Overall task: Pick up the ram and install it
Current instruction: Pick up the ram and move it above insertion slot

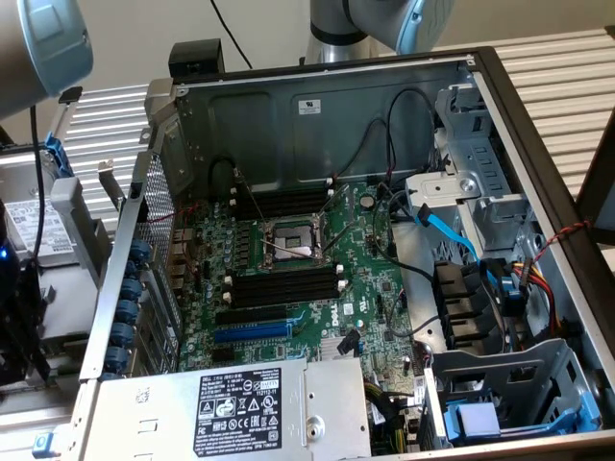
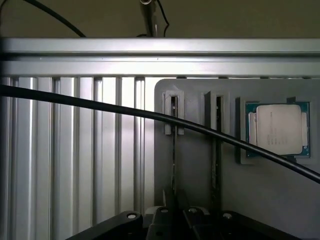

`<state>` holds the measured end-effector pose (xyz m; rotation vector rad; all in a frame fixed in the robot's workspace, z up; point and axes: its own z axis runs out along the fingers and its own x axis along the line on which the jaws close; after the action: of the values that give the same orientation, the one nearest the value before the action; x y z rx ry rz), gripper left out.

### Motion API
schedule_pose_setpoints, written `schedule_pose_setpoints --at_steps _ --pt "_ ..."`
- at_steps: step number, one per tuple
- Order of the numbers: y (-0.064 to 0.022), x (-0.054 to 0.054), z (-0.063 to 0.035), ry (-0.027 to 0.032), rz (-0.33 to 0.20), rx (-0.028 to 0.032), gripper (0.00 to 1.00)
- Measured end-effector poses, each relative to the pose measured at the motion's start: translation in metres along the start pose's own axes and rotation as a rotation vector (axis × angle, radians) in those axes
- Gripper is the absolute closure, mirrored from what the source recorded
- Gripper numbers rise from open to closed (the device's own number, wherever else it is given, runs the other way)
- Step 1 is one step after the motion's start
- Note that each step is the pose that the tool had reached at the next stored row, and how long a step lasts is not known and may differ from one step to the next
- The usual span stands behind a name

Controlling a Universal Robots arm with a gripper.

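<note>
Exterior view, 10 o'clock: grey-and-blue arm joint (image 1: 43,38) above slatted table (image 1: 106,101). Centre: open computer case (image 1: 317,106), motherboard (image 1: 370,279) facing camera. Mid-board: processor socket (image 1: 293,240). At its 6 o'clock: long black memory slots (image 1: 288,283) with white end clips. At its 12 o'clock: a second bank (image 1: 283,202). At socket's 7 o'clock: blue expansion slot (image 1: 252,332). At 6 o'clock of view: power supply (image 1: 240,413) with black label. At 3 o'clock: blue flat cable (image 1: 447,230). At 5 o'clock: drive cage (image 1: 519,379).

Wrist view: slatted table with grey holder plate (image 2: 200,170) lying on it. In plate's slot nearest the bare slats: ram (image 2: 173,155); stands on edge, reads as a thin dark strip, colour and chips not discernible. In next slot: second strip (image 2: 218,155), alike. Beyond that, in a recess: loose processor (image 2: 277,129). Black cable (image 2: 75,100) across slats, both strips and processor's corner. Right over one end of ram, in line with it: gripper (image 2: 174,217); contact cannot be told. Claw open or closed: cannot tell
</note>
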<state>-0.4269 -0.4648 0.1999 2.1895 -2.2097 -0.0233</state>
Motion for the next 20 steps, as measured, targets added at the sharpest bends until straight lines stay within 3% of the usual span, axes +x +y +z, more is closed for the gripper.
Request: schedule_pose_setpoints --at_steps 4,20 --pt "0.0004 0.0 -0.0101 -0.0003 0.0 -0.0001 0.87" --pt "0.0027 0.001 -0.0826 -0.0004 0.0 0.0 0.87"
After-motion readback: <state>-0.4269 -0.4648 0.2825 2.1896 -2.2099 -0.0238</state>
